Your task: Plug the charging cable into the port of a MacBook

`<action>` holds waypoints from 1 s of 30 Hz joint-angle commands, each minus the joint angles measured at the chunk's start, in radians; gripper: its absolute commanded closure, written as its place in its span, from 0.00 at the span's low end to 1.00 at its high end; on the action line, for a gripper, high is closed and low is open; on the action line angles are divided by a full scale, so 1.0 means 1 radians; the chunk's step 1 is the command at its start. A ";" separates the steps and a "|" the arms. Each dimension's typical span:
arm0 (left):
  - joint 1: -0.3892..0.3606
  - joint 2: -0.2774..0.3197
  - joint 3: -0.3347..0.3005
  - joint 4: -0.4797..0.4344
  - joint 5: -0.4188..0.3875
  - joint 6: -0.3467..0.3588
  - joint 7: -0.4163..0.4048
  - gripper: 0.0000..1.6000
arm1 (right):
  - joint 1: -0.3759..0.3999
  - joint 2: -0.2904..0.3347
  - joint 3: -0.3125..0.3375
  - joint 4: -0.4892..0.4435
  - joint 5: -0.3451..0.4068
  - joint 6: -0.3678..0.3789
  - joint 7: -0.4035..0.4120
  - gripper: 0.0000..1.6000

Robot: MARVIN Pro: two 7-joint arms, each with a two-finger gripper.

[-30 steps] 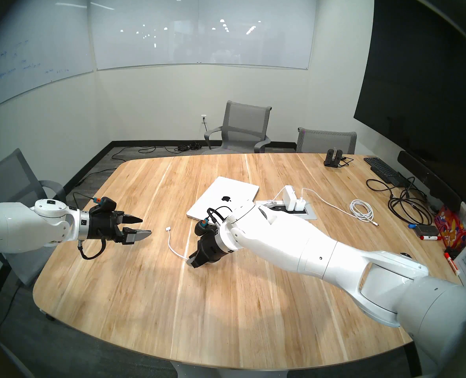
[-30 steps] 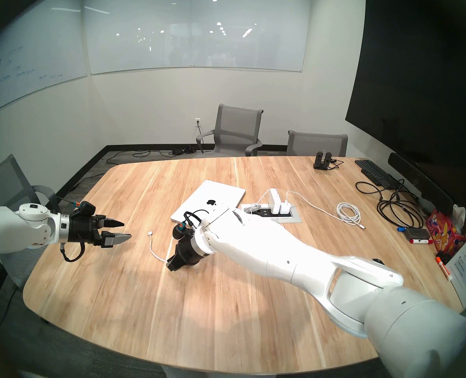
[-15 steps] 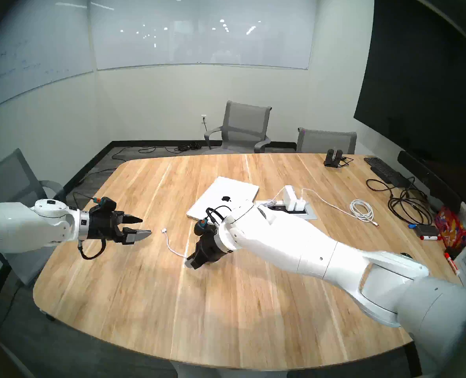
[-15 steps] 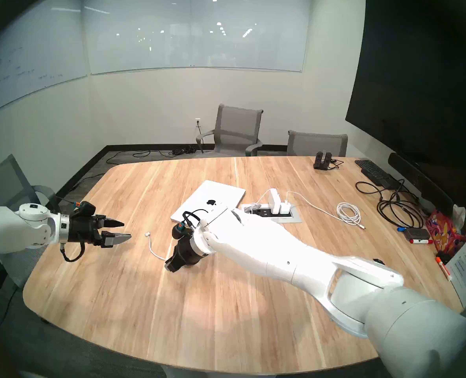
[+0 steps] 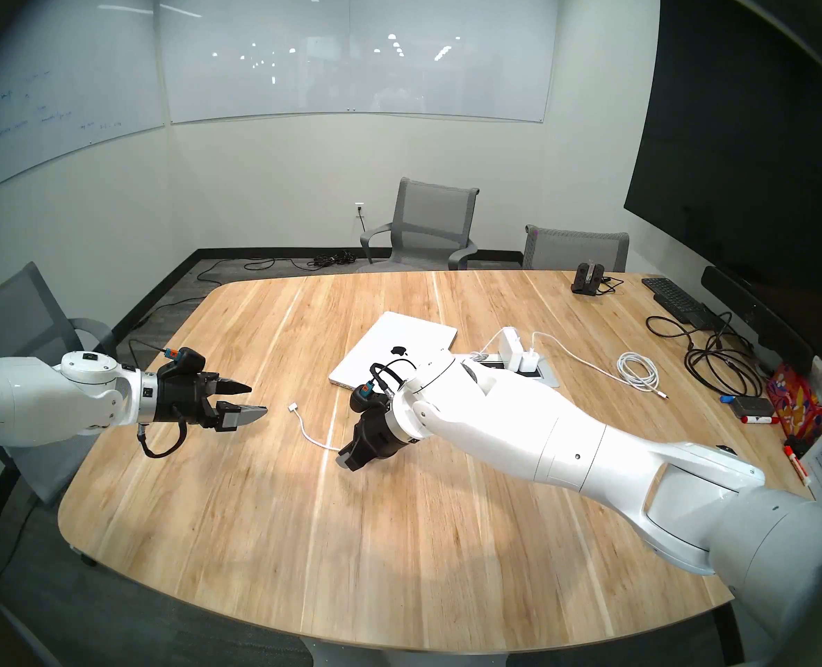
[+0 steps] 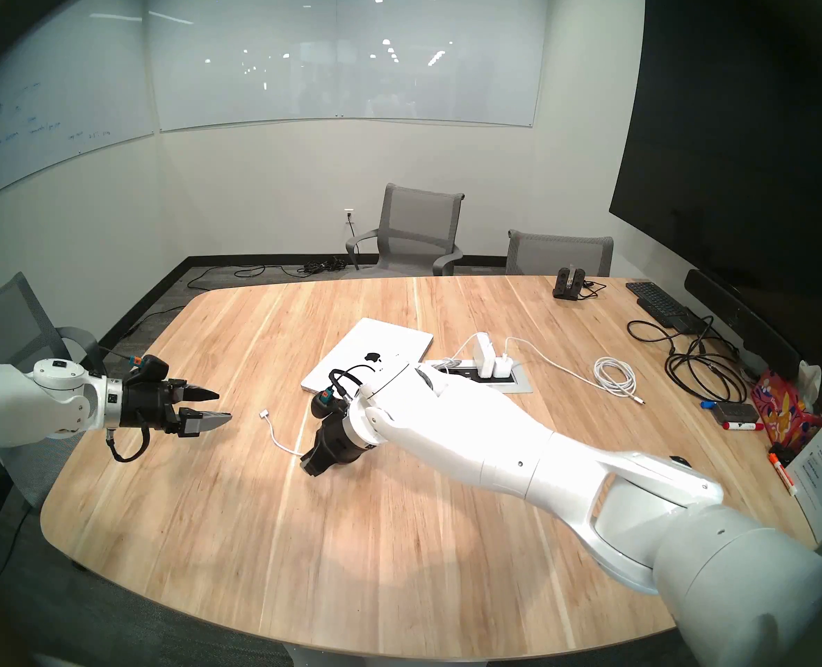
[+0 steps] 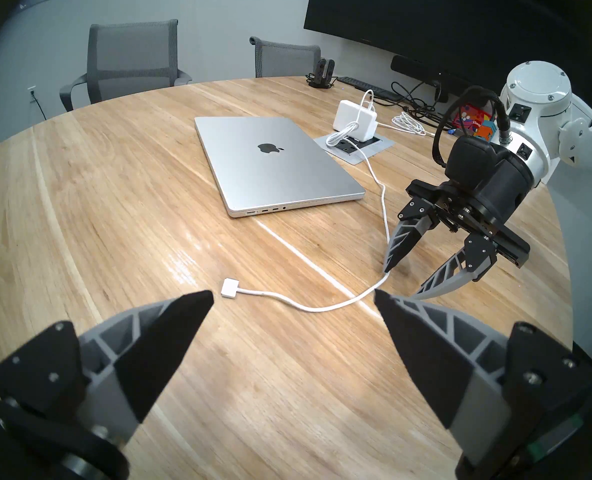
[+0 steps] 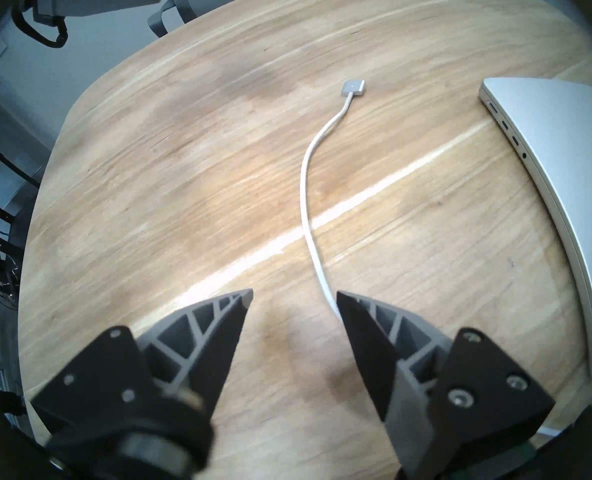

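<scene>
Right gripper (image 7: 403,283): held low over the wooden table (image 5: 399,531), pointed down and toward the left arm. Its jaws are seen spread apart, with nothing clamped between them.

Charging cable (image 8: 305,198): laid flat on the table. The cord is seen running past the tip of one finger (image 8: 360,327) of the right gripper; whether the two touch cannot be told. The flat white-silver plug (image 7: 229,283) is found well ahead of the right gripper's fingertips, resting on the wood and joined to nothing.

MacBook (image 7: 270,160): closed, lid up, placed beside and beyond the right gripper. A row of ports (image 7: 265,211) is shown on the edge facing both grippers. The plug is kept well apart from that edge.

Left gripper (image 5: 255,401): held above the table, jaws wide apart and empty. The plug is found just ahead of and below its fingertips.

Power adapter (image 7: 355,124): set to the right of the MacBook, with the cable's far end led to it.
</scene>
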 commanded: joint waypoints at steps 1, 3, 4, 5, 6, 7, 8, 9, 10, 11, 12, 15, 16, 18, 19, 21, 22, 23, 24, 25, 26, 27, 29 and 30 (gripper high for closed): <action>-0.013 -0.002 -0.012 0.000 -0.002 -0.002 0.000 0.00 | 0.009 0.002 0.014 -0.038 0.005 -0.007 0.004 0.37; -0.013 -0.002 -0.012 0.000 -0.002 -0.002 0.000 0.00 | 0.008 0.003 0.013 -0.043 0.005 -0.008 0.003 0.38; -0.013 -0.002 -0.012 0.000 -0.002 -0.002 0.000 0.00 | 0.007 0.004 0.013 -0.045 0.004 -0.007 0.002 0.38; -0.013 -0.002 -0.012 0.000 -0.002 -0.002 0.000 0.00 | 0.007 0.005 0.013 -0.049 0.004 -0.006 0.001 0.38; -0.013 -0.002 -0.012 0.000 -0.002 -0.002 0.000 0.00 | 0.008 0.007 0.011 -0.053 0.000 -0.002 -0.004 0.38; -0.013 -0.002 -0.012 0.000 -0.002 -0.002 0.000 0.00 | 0.007 0.009 0.012 -0.059 0.002 0.001 -0.007 0.39; -0.013 -0.002 -0.012 0.000 -0.002 -0.002 0.000 0.00 | 0.006 0.012 0.014 -0.065 0.003 0.003 -0.010 0.39; -0.013 -0.002 -0.012 0.000 -0.002 -0.002 0.000 0.00 | 0.006 0.014 0.015 -0.068 0.004 0.005 -0.011 0.39; -0.013 -0.002 -0.012 0.000 -0.002 -0.002 0.000 0.00 | 0.005 0.017 0.016 -0.075 0.004 0.009 -0.018 0.40; -0.013 -0.002 -0.012 0.000 -0.002 -0.002 0.000 0.00 | 0.005 0.019 0.017 -0.080 0.005 0.012 -0.021 0.41; -0.013 -0.002 -0.012 0.000 -0.002 -0.002 0.000 0.00 | 0.004 0.022 0.018 -0.085 0.007 0.014 -0.023 0.42; -0.013 -0.002 -0.012 0.000 -0.002 -0.002 0.000 0.00 | 0.001 0.027 0.020 -0.095 0.010 0.020 -0.032 0.41; -0.013 -0.002 -0.012 0.000 -0.002 -0.002 0.000 0.00 | -0.001 0.028 0.020 -0.097 0.011 0.022 -0.034 0.40; -0.013 -0.002 -0.012 0.000 -0.002 -0.002 0.000 0.00 | -0.004 0.031 0.022 -0.100 0.013 0.025 -0.037 0.40; -0.013 -0.002 -0.012 0.000 -0.002 -0.002 0.000 0.00 | -0.004 0.031 0.022 -0.100 0.013 0.025 -0.037 0.40; -0.013 -0.002 -0.012 0.000 -0.002 -0.002 0.000 0.00 | -0.007 0.033 0.023 -0.099 0.016 0.027 -0.040 0.40; -0.013 -0.002 -0.012 0.000 -0.002 -0.002 0.000 0.00 | -0.007 0.033 0.023 -0.099 0.016 0.027 -0.040 0.40; -0.013 -0.002 -0.012 0.000 -0.002 -0.002 0.000 0.00 | -0.007 0.034 0.023 -0.098 0.016 0.030 -0.041 0.40; -0.013 -0.002 -0.012 0.000 -0.002 -0.002 0.000 0.00 | -0.005 0.036 0.022 -0.096 0.017 0.035 -0.042 0.42; -0.013 -0.002 -0.012 0.000 -0.002 -0.002 0.000 0.00 | -0.005 0.037 0.021 -0.094 0.017 0.035 -0.041 0.42; -0.013 -0.002 -0.012 0.000 -0.002 -0.002 0.000 0.00 | -0.003 0.038 0.019 -0.093 0.016 0.038 -0.041 0.43; -0.013 -0.002 -0.012 0.000 -0.002 -0.002 0.000 0.00 | -0.001 0.039 0.017 -0.090 0.015 0.041 -0.041 0.42; -0.013 -0.002 -0.012 0.000 -0.002 -0.002 0.000 0.00 | 0.002 0.042 0.014 -0.084 0.013 0.039 -0.037 0.44; -0.013 -0.002 -0.012 0.000 -0.002 -0.002 0.000 0.00 | 0.002 0.042 0.014 -0.084 0.013 0.039 -0.037 0.44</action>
